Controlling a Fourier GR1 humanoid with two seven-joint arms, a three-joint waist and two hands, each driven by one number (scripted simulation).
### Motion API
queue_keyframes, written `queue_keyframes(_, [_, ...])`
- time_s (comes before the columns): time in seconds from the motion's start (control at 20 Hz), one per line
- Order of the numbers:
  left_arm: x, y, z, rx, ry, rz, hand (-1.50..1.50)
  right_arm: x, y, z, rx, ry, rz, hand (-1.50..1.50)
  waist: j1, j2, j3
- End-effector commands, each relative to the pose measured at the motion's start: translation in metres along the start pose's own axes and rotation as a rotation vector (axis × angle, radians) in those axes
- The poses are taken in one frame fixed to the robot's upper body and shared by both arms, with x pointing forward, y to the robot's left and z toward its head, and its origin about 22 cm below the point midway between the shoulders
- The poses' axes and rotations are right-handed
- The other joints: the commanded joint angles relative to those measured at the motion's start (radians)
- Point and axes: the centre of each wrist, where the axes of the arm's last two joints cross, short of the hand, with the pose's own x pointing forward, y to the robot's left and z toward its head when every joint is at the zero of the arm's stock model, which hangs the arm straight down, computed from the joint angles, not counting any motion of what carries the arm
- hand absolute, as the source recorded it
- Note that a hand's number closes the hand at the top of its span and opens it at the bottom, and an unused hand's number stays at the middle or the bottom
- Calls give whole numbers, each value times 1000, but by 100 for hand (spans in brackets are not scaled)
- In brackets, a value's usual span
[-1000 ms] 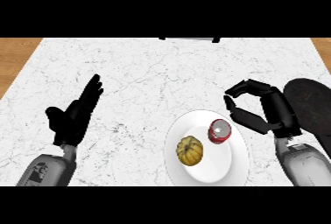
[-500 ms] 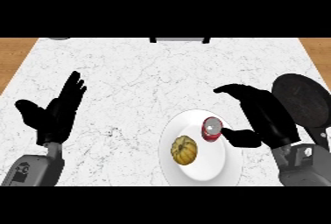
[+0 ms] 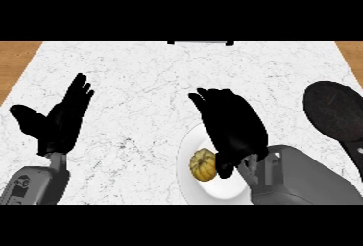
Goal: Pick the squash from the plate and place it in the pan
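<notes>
A yellow ribbed squash [image 3: 203,165] lies on the white plate [image 3: 223,190] near the counter's front edge. My right hand [image 3: 233,129] hovers over the plate with straight fingers, its thumb just right of the squash, and it covers most of the plate's far half. No contact with the squash shows. The black pan [image 3: 339,114] sits at the right edge, partly cut off. My left hand [image 3: 58,120] rests open at the left, fingers up.
The marble counter [image 3: 149,77] stretches from the wooden strips at both sides to a dark object [image 3: 200,43] at the far edge. A red and white item seen before on the plate is hidden under my right hand.
My right hand has swung left from beside the pan to over the plate and straightened its fingers, hiding the red item. The view has shifted, and the pan looks further right.
</notes>
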Motion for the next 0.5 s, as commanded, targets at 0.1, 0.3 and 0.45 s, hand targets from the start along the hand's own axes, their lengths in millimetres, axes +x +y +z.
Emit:
queue_keyframes(0.1, [11, 5, 0, -20, 1, -2, 0, 54, 9, -34, 170, 130, 243, -150, 15, 5, 1])
queue_keyframes(0.3, [0, -3, 0, -6, 8, -5, 0, 54, 22, -56, 340, 154, 341, -150, -4, 6, 1])
queue_keyframes(0.45, [-1, 5, 7, 6, 2, -6, 0, 34, 46, -76, 524, 216, 374, -150, 0, 4, 0])
